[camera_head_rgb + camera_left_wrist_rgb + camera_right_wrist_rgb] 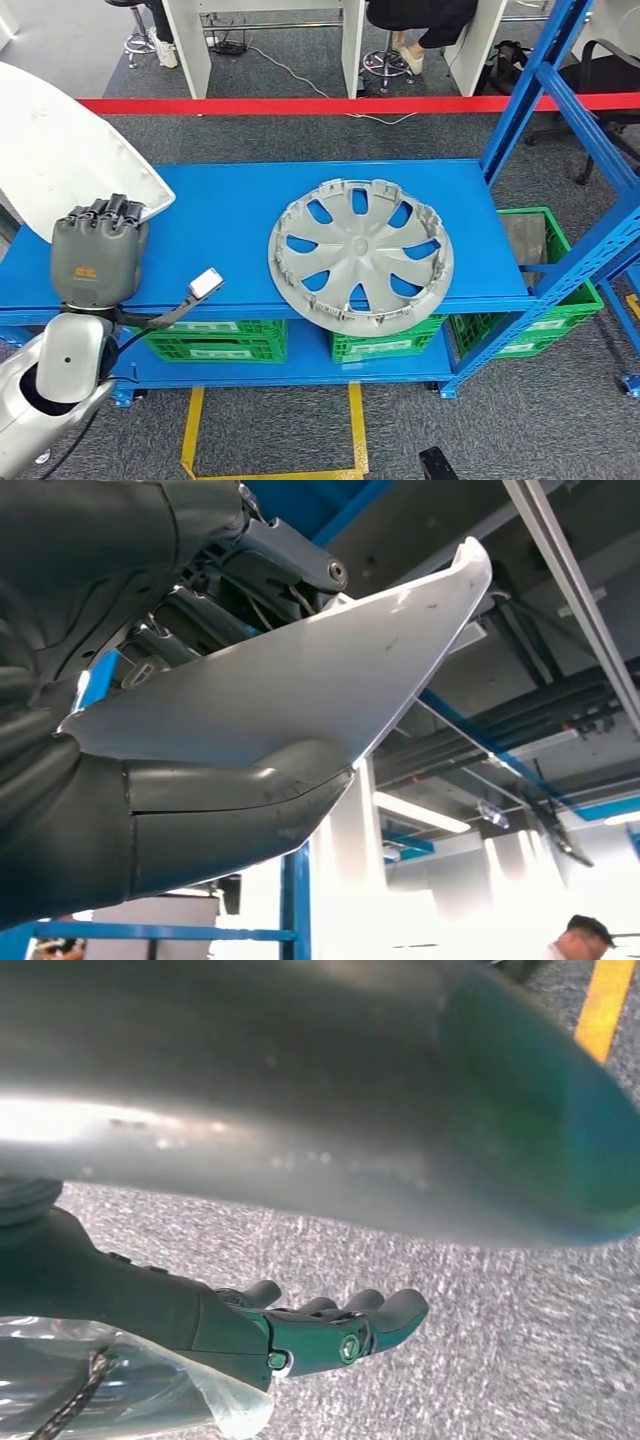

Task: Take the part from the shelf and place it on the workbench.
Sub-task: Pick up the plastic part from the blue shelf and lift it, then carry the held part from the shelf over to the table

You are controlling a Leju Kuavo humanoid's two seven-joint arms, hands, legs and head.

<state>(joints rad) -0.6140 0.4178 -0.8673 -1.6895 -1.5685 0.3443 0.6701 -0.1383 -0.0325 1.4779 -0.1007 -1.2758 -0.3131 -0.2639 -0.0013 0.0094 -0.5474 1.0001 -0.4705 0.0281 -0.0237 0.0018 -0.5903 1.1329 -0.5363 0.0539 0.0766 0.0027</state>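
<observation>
Head view: my left hand [98, 250] is gripping the white part [60, 160] at the left edge of the frame, fingers curling over its lower rim, the panel fanning toward the upper left above the blue shelf [226, 215]. A silver wheel cover [361, 254] is lying at centre. My right hand [332, 1325] is hanging loose over grey carpet, holding nothing.

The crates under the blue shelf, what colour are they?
Green crates, clearest in the head view.
</observation>
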